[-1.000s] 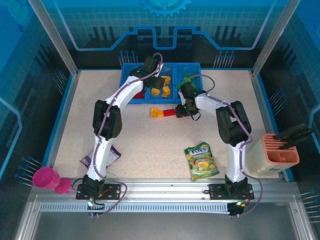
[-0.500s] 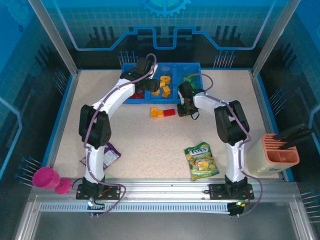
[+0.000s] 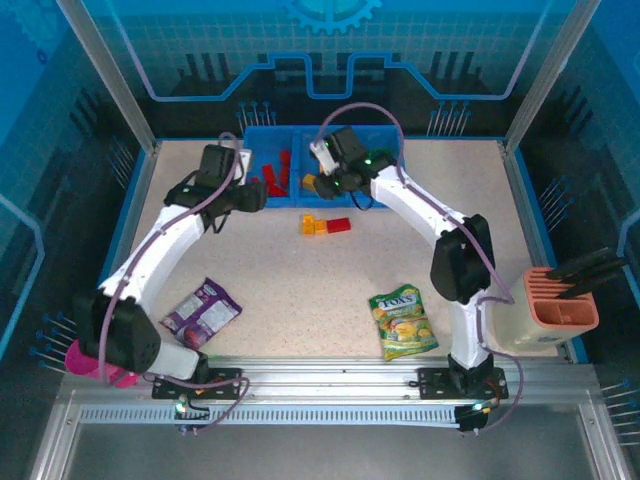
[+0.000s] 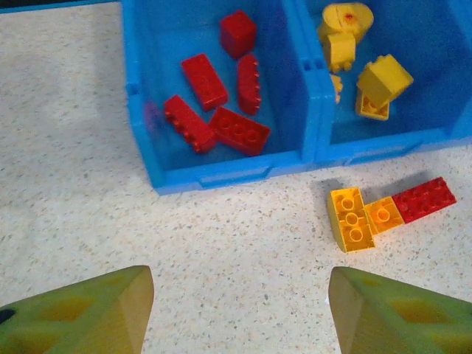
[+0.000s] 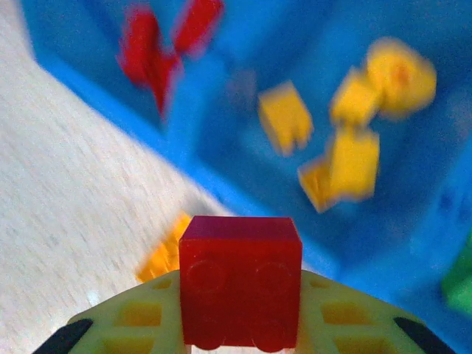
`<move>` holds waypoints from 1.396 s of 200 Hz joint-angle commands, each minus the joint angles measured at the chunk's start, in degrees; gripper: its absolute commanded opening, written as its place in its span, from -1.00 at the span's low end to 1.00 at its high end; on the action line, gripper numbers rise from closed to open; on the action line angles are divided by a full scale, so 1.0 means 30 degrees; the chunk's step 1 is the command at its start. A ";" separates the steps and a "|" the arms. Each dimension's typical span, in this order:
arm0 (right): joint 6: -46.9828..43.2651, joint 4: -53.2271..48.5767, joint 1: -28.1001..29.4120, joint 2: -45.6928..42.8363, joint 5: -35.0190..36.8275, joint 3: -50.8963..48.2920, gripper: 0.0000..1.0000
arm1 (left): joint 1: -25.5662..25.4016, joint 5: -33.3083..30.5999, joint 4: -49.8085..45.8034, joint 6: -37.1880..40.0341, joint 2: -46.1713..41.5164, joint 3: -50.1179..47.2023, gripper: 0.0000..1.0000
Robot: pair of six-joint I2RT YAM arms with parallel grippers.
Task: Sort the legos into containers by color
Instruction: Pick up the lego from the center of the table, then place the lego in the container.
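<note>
With the tray (image 4: 221, 177) mostly filled and three legos (image 4: 354, 217) waiting on the tabletop (image 4: 110, 243), the right gripper (image 5: 240, 332) is clutching a red brick (image 5: 240, 273), the left gripper (image 4: 240, 310) released.

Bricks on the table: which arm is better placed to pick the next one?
Left. The left gripper is open and empty, facing the bricks; the right gripper is shut on a red brick.
</note>
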 commanded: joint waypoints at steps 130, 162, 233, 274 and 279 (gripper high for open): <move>-1.0317 0.5649 0.1458 1.1830 -0.2328 1.2940 -0.33 | 0.1828 0.3754 0.1342 -0.1747 -0.3594 -0.3889 0.44; -1.2356 0.6884 0.1626 1.2000 -0.2084 1.2149 -0.20 | 0.1828 0.4408 0.1536 -0.2131 -0.3298 -0.3887 0.44; -1.2839 0.7574 0.1374 1.2177 -0.2226 1.2713 0.09 | 0.1828 0.4686 0.1331 -0.2018 -0.2997 -0.3608 0.44; -1.2152 0.6898 0.0656 1.0545 -0.2064 1.2510 0.20 | 0.0251 0.3240 0.1722 -0.1805 -0.2287 -0.4247 0.43; -1.1990 0.6876 0.0506 1.0072 -0.1934 1.2172 0.23 | -0.0101 0.2906 0.1816 -0.2100 -0.2008 -0.4200 0.44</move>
